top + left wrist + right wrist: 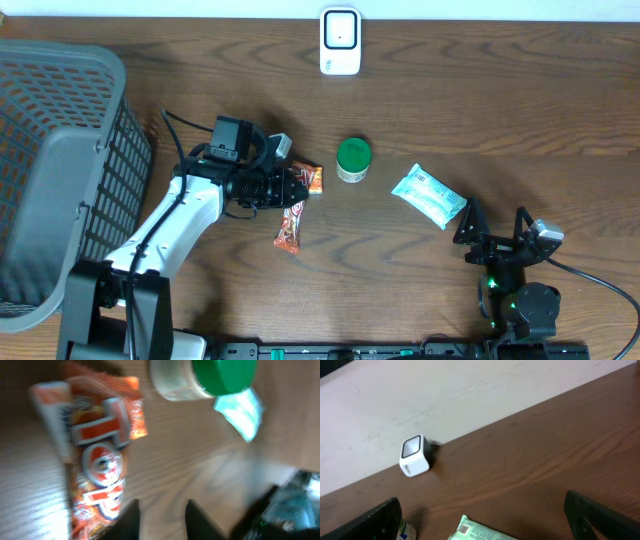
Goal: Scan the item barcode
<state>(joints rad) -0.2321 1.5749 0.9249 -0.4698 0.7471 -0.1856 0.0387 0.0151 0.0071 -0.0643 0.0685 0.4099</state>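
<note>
Overhead: your orange snack packet point(289, 226) lies mid-table point(520, 90), a bit toward the near edge, just beside the left gripper point(297, 185). A second orange wrapper point(313, 179) sits right at its tips. The scanner point(340, 41) is up at the far edge.

Left wrist: fingers point(131, 521) are partway apart with nothing between them, and the packet is off to one side. It looks light, crinkly and slippery, so I'd pinch a sealed end.

Right wrist: the right gripper point(487, 519) is spread wide and empty. This view shows a barcode, on the teal pack point(475, 533).
</note>
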